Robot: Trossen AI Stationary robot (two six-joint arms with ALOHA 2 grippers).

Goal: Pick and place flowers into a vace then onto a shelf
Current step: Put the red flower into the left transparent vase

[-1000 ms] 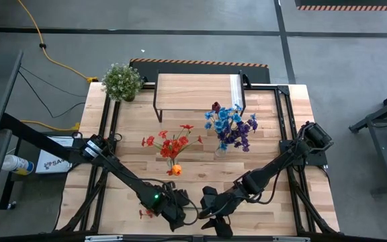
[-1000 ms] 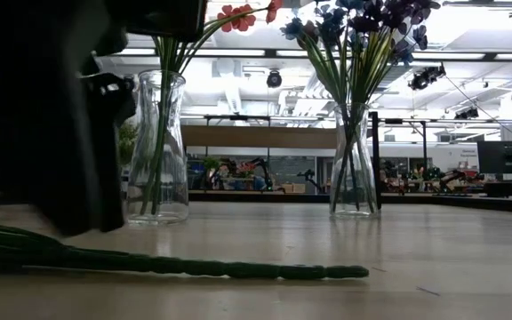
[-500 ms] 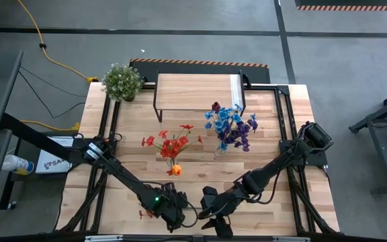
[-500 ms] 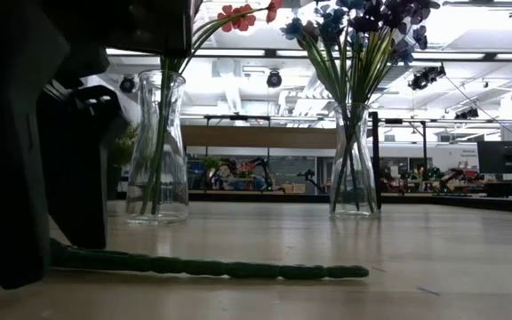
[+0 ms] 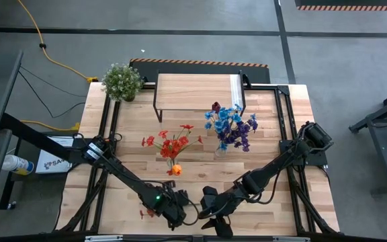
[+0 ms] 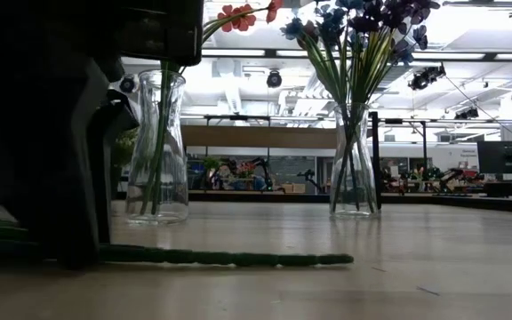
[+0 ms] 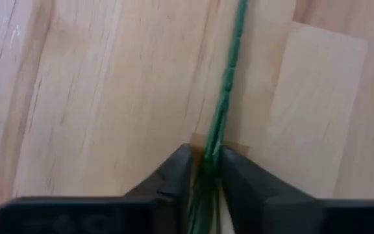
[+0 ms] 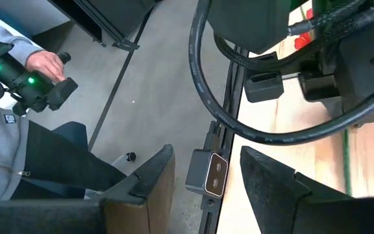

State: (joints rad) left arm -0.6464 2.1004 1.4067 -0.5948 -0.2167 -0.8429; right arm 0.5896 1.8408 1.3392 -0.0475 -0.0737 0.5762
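A loose flower lies near the table's front edge, its red head (image 5: 144, 214) to the left and its green stem (image 6: 238, 259) flat on the wood. My left gripper (image 5: 171, 213) stands over that stem, pointing steeply down and shut on it (image 7: 206, 159). My right gripper (image 5: 211, 216) hangs open just to its right, touching nothing (image 8: 206, 155). A glass vase of red flowers with an orange tulip (image 5: 172, 153) and a vase of blue and purple sprays (image 5: 230, 129) stand mid-table. The shelf (image 5: 197, 93) is at the far edge. My left gripper pinches the flower's green stem (image 7: 214, 142) between its two fingers, partway along it, to the right of the red head. The fingers come from above, pointing steeply down, one on each side of the stem. The stem lies on the table, its free end (image 6: 340, 260) stretching right.
A bushy potted plant (image 5: 121, 81) stands at the far left corner. The two glass vases (image 6: 158, 151) (image 6: 356, 160) stand behind the stem. Beyond the near edge, a person's hand (image 8: 44, 64) holds a controller.
My left gripper has come down onto the stem and shut on it. The stem's free end has slid a little toward the table's left, still flat on the wood.
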